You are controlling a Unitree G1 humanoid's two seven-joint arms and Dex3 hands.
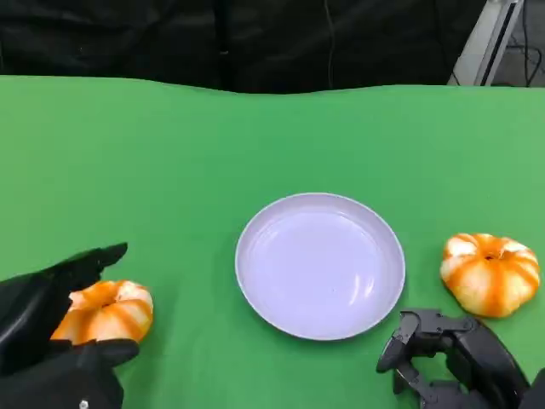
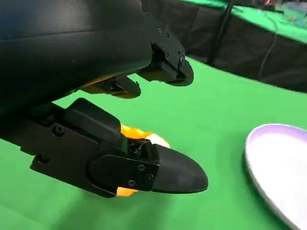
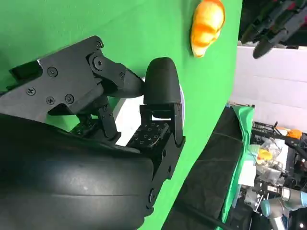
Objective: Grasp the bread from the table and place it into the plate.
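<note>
The left hand [image 1: 64,332] has its fingers [image 1: 95,257] set around the near bread [image 1: 106,310]: one reaches past the far side of it and another curls under the near side, so the bread lies in the crook between them. In the left wrist view the same bread [image 2: 139,135] shows as an orange patch tucked between the black fingers; I judge that the hand does not grip it yet, and the bread still rests on the green table [image 1: 170,153]. The bread is round and lobed, like a small pumpkin, with no real long axis, so its turn should matter little.

From this hand the plate [image 1: 320,264] lies out to its right, well apart, with bare green cloth between; the coming move is to close the fingers on the bread, before a carry straight across to that side.

The right hand [image 1: 456,358] rests low at the near edge with its fingers curled in on nothing. A second bread [image 1: 490,273] sits just beyond it, slightly to its right, untouched; the plate is to its left.

No brand, label or writing can be read anywhere.
</note>
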